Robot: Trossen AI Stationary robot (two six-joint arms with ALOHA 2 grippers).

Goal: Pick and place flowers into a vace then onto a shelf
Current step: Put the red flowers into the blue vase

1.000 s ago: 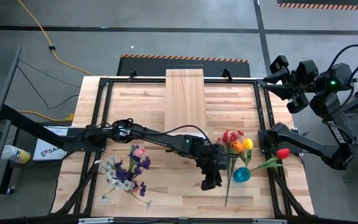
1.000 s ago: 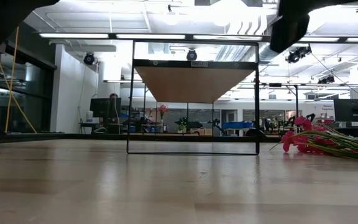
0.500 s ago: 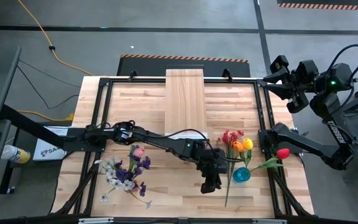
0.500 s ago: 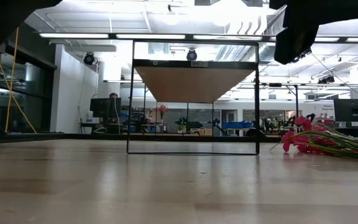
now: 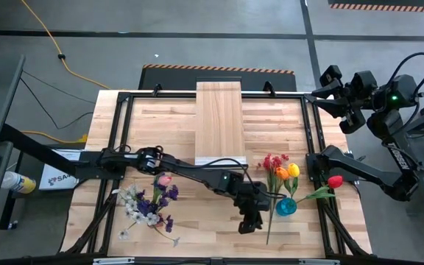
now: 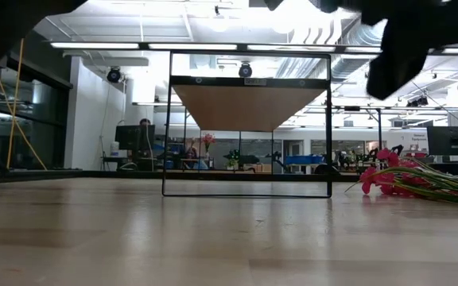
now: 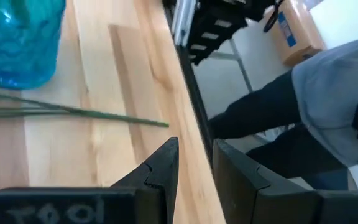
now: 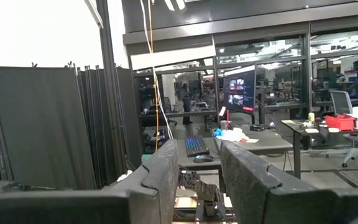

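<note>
Blue vase [image 5: 286,207] (1), 3 tulips [image 5: 284,174]

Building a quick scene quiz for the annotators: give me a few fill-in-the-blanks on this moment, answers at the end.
1. The vase holding tulips is coloured ____.
2. The gripper nearest the vase belongs to the ____ arm.
3. The loose purple and white flowers lie on the ____, not on the shelf.
4. The left gripper has its fingers open and holds ____.

Answers: blue; left; tabletop; nothing

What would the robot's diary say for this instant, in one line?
left gripper: open, empty, beside blue vase | right gripper: raised off-table, empty | flowers: on table | shelf: bare
</note>
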